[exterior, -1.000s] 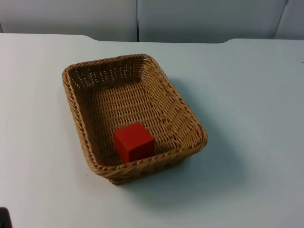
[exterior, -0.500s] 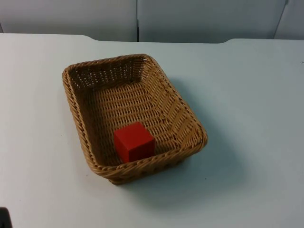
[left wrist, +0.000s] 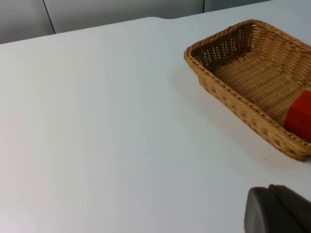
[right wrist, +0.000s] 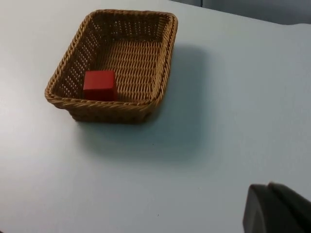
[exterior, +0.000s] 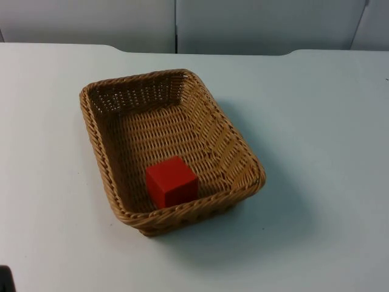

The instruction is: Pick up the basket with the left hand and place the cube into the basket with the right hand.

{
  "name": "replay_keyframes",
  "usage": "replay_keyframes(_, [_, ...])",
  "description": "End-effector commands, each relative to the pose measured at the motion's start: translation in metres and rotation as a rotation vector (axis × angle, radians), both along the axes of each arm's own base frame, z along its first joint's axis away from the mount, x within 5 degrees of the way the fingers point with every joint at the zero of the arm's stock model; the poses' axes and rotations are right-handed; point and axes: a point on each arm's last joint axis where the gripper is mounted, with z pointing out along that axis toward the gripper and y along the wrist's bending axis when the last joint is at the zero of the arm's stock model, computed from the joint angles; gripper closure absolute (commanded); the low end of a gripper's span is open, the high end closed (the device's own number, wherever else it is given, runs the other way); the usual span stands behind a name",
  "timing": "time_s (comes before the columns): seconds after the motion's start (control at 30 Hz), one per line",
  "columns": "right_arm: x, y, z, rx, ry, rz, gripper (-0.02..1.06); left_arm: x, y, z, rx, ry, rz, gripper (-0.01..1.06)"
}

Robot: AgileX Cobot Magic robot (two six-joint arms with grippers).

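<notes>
Change: nothing had shifted since the earlier top views; basket and cube lay as before.
Left gripper [left wrist: 277,209]: one black fingertip showed, over bare table, well apart from the basket; how far its jaws stood open could not be told, and it touched nothing visible.
Basket [exterior: 97,149]: wicker, rectangular, resting flat on the white table [exterior: 322,121].
Cube [exterior: 171,180]: red, inside the basket at its near end (close against the near rim).
Right gripper [right wrist: 277,208]: one fingertip likewise, away from the basket; jaw opening could not be told.
</notes>
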Motion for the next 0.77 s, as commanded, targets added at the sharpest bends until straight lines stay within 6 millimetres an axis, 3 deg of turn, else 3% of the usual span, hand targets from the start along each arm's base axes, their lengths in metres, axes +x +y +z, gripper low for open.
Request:
replay_keyframes(0.0, [0.0006,0.0009,-0.0007,0.009,-0.006,-0.001,1.05,0.0002,-0.0007,-0.0016,-0.014,-0.001,0.002,1.05])
replay_keyframes(0.1, [0.0006,0.0009,-0.0007,0.008,-0.006,-0.009,1.05,0.0002,-0.0007,-0.0016,-0.014,-0.001,0.002,1.05])
replay_keyframes(0.23, [0.0003,0.0023,-0.0002,0.016,-0.005,-0.198,1.05,0.0002,-0.0007,-0.0016,-0.014,-0.001,0.002,1.05])
replay_keyframes(0.37, [0.0009,0.0047,-0.0002,0.015,-0.008,-0.535,1.05,0.0002,-0.0007,-0.0016,-0.014,-0.001,0.002,1.05])
replay_keyframes(0.53, [0.0016,0.006,-0.0002,0.014,-0.01,-0.738,1.05,0.0002,-0.0007,-0.0016,-0.014,-0.001,0.002,1.05])
replay_keyframes(0.73, [0.0021,0.0066,-0.0002,0.013,-0.01,-0.851,1.05,0.0002,-0.0007,-0.0016,-0.014,-0.001,0.002,1.05])
